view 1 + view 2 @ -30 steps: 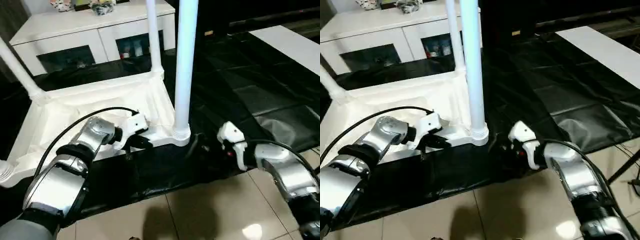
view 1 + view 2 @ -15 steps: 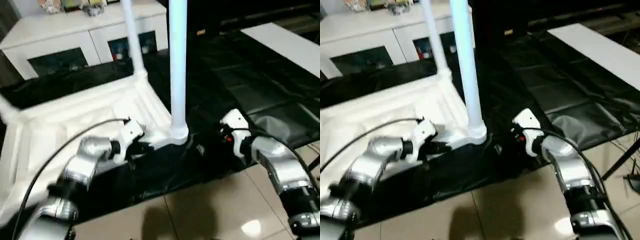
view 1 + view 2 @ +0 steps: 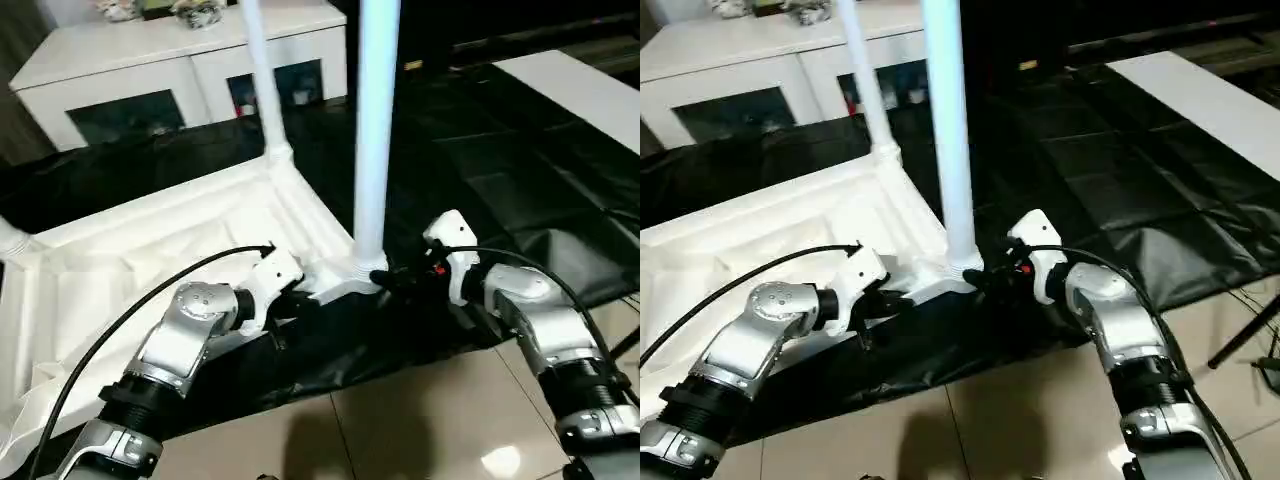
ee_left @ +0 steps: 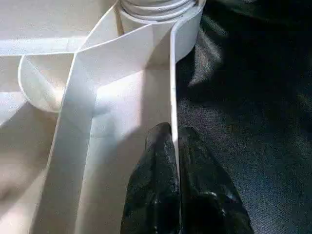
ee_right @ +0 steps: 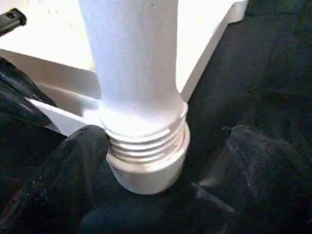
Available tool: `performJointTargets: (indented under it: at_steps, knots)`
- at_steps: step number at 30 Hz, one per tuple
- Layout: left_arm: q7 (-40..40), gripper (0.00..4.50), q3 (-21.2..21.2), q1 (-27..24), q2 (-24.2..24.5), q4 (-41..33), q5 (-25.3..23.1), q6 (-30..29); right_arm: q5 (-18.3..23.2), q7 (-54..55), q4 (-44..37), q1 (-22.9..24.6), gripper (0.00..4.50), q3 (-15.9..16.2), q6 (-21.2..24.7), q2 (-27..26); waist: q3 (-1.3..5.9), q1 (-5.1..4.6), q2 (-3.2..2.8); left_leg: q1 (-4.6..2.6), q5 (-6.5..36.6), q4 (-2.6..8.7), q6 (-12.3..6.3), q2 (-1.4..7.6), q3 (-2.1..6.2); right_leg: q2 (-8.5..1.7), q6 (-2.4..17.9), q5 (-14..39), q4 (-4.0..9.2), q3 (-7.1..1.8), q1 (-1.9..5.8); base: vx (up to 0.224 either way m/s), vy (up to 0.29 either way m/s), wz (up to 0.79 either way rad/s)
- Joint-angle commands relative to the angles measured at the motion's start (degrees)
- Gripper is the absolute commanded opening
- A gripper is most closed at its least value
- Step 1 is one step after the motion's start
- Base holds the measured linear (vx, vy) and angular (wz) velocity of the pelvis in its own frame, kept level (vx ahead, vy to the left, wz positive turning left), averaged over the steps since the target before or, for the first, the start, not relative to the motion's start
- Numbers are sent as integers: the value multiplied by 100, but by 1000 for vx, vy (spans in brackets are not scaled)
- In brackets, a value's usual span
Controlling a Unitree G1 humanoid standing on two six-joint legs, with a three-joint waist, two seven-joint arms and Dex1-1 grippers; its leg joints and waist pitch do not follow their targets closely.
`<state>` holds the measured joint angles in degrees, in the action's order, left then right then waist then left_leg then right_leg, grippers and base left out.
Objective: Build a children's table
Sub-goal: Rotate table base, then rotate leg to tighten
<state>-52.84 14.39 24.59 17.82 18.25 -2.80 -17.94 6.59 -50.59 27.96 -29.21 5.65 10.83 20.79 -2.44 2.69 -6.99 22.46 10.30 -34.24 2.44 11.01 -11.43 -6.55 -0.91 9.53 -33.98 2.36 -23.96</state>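
Tabletop (image 3: 150, 260) lies upside down on the black-covered worktop (image 3: 520, 170), rim up, with three legs visible standing in their corner sockets: near one (image 3: 376, 130) at the corner closest to the robot, another (image 3: 258, 80) at roughly 11 o'clock from it, a third (image 3: 12, 238) far out at 9 o'clock. Left gripper (image 4: 174, 161): jaws pinched shut on the thin rim wall, just short of the near corner. Right gripper (image 5: 146, 195): jaws spread wide either side of the near leg's ribbed collar (image 5: 146, 146); no squeeze evident, can't tell if the pads touch. Handling, my read: hollow plastic, light, stiff enough in the leg but the rim wall is thin and likely flexes under a hard pinch. Surfaces look smooth and glossy, so expect slip on the bare tube. Best purchase is low, at the ribbed collar by the socket, where the ridges give grip and leverage is short; grabbing high would lever the socket. Rim hold is fine as a steady against twisting, not for lifting. White cabinet (image 3: 180, 60) sits behind at 12 o'clock, well apart.
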Motion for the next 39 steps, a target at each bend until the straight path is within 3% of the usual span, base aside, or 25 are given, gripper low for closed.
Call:
performJointTargets:
  at_steps: [1, 7, 10, 20, 26, 33, 36, 39]
  knots:
    - [-322, 0, 223, -36, -31, 6, 66, 179, 28, -49, 146, -219, 447, 101, -68, -104, 422, 23, 202, -75, 764, 327, -739, 115, 54, -100, 1426, 930, 320, -55, 281, 0, 0, 0]
    - [-409, 0, 206, 196, -53, 320, 131, 270, 21, -292, 650, -530, 447, 173, -243, -246, 414, 89, 197, -127, 1031, 340, -584, 133, 46, -100, 1389, 1289, 342, -67, 239, 0, 0, 0]
    - [-464, 0, 206, 262, -33, 441, 156, 337, 15, -352, 889, -684, 447, 146, -353, -306, 412, 108, 196, -117, 1034, 347, -540, 133, 51, -102, 1406, 1232, 328, -68, 247, 0, 0, 0]
    - [-499, 0, 181, 378, 3, 711, 156, 483, -232, -585, 1493, -968, 345, 325, -734, -217, 420, 118, 254, -83, 910, 328, -617, 121, 50, -121, 1407, 1211, 310, -53, 278, 0, 0, 0]
    - [-522, 0, 168, 406, 21, 809, 160, 559, -313, -689, 1729, -1044, 294, 351, -919, -187, 403, 109, 237, -92, 1162, 347, -530, 127, 59, -129, 1334, 1565, 339, -56, 266, 0, 0, 0]
    - [-546, 0, 170, 423, 32, 851, 157, 579, -241, -682, 1832, -1087, 273, 271, -919, -258, 413, 104, 239, -79, 1055, 335, -606, 124, 58, -119, 1407, 1354, 316, -46, 275, 0, 0, 0]
    - [-396, 0, 73, 430, -39, 970, 207, 545, -244, 52, 2056, -1075, 272, 68, -976, -492, 401, 91, 245, -82, 1140, 348, -557, 121, 56, -130, 1372, 1548, 339, -53, 256, 0, 0, 0]
    - [-218, 0, 24, 451, -109, 1072, 188, 497, -289, 582, 2162, -1055, 272, -8, -876, -664, 381, 42, 225, -97, 1422, 396, -377, 120, 78, -127, 1257, 1892, 366, -48, 256, 0, 0, 0]
